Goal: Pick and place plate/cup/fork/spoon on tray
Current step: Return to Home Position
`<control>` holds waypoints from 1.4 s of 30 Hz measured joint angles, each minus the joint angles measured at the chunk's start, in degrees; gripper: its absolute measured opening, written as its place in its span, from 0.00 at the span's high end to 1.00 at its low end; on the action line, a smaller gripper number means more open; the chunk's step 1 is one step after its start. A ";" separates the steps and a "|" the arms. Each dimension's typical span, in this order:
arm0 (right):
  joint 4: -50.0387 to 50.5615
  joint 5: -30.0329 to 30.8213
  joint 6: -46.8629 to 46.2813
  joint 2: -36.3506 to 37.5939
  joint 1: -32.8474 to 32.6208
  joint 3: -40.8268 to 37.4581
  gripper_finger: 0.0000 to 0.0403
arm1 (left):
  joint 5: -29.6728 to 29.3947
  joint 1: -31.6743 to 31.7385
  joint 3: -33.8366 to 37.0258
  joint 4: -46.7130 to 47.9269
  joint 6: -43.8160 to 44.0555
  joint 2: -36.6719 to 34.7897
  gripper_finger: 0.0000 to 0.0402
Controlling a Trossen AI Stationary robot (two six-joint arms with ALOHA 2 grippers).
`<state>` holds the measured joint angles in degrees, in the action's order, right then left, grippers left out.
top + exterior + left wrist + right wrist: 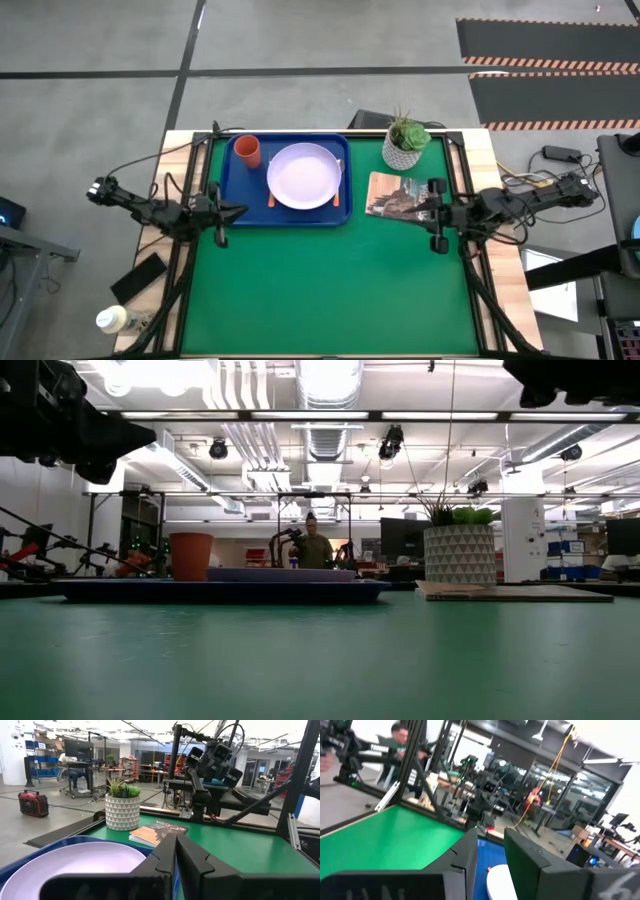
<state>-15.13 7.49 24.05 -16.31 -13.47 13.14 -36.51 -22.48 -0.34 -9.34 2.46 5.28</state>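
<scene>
The dark blue tray (225,190) lies at the mat's far left. On it the lavender plate (305,175) rests flat, and the orange-red cup (248,151) stands upright in the far left corner. Two orange handles show beside the plate, one to its left (270,200) and one to its right (337,199); I cannot tell which is the fork and which the spoon. My left gripper (240,211) is shut and empty at the tray's near left corner. My right gripper (412,207) is open and empty, to the right of the tray above a book.
A white patterned plant pot (405,148) stands at the far right of the tray, with a book (385,192) lying in front of it. A phone (140,278) and a bottle (112,320) lie off the mat's left edge. The green mat (330,290) stretches toward the near edge.
</scene>
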 joint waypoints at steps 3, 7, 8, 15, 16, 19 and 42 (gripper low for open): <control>0.77 0.16 0.48 4.65 0.00 -2.61 0.78 | 0.00 0.00 0.00 -0.05 0.02 0.37 1.00; 2.92 2.16 0.62 10.74 0.03 -4.50 0.78 | 0.02 0.00 0.02 -0.01 0.00 1.30 1.00; 2.66 2.10 0.83 12.08 0.00 -5.05 0.78 | 0.02 0.00 0.03 -0.04 0.00 1.60 1.00; 0.97 3.02 3.79 16.13 0.29 -10.07 0.78 | 0.07 0.00 0.04 -0.07 -0.02 3.86 1.00; -1.00 3.20 3.78 15.73 0.57 -11.13 0.78 | 0.05 0.00 0.07 -0.13 -0.02 4.22 1.00; -2.28 2.87 1.93 15.30 1.53 -12.43 0.78 | 0.11 0.00 0.07 -0.20 -0.02 5.08 1.00; -1.58 8.04 -17.55 14.27 1.90 -12.47 0.79 | 0.11 0.00 0.09 -0.45 -0.04 11.58 1.00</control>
<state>-16.71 15.53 6.51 -2.04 -11.57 0.67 -36.40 -22.48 -0.25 -9.79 2.42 16.86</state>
